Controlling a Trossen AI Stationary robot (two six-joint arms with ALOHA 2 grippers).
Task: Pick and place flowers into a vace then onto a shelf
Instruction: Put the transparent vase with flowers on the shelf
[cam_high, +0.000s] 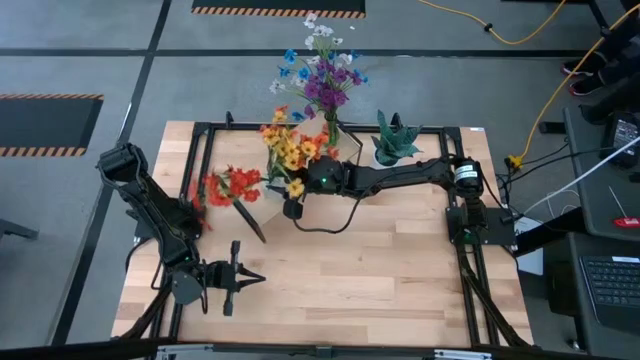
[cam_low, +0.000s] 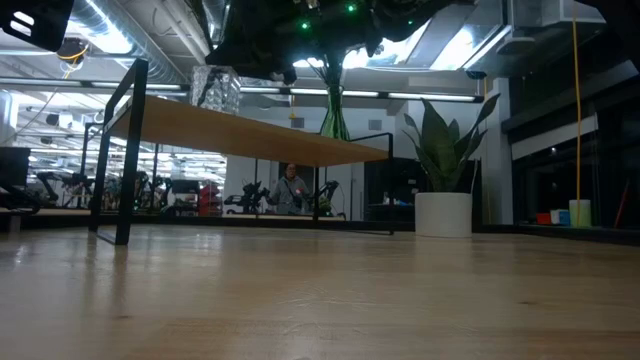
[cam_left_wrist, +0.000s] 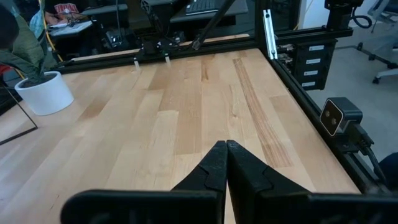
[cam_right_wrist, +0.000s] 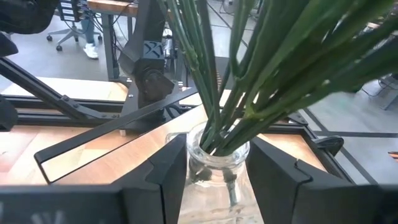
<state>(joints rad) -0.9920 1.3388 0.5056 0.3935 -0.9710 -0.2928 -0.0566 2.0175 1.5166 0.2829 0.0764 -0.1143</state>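
A glass vase (cam_right_wrist: 217, 163) holds a bunch of green flower stems (cam_right_wrist: 217, 81); their yellow and orange blooms (cam_high: 290, 150) show from above. My right gripper (cam_right_wrist: 217, 186) reaches in level from the table's right. It is open, with one finger on each side of the vase's neck. The vase (cam_low: 215, 90) stands on the shelf (cam_low: 250, 135), a light plank on thin black legs. Purple, blue and white flowers (cam_high: 322, 75) stand in a second vase behind it. A red spray (cam_high: 230, 185) shows to the left. My left gripper (cam_left_wrist: 226, 163) waits shut over the near left of the table.
A spiky green plant in a white pot (cam_high: 395, 140) stands at the far right of the table (cam_high: 380, 280), close to my right arm. The black frame rails (cam_high: 470, 270) run along the table's edges. Bare wood lies between the shelf and the near edge.
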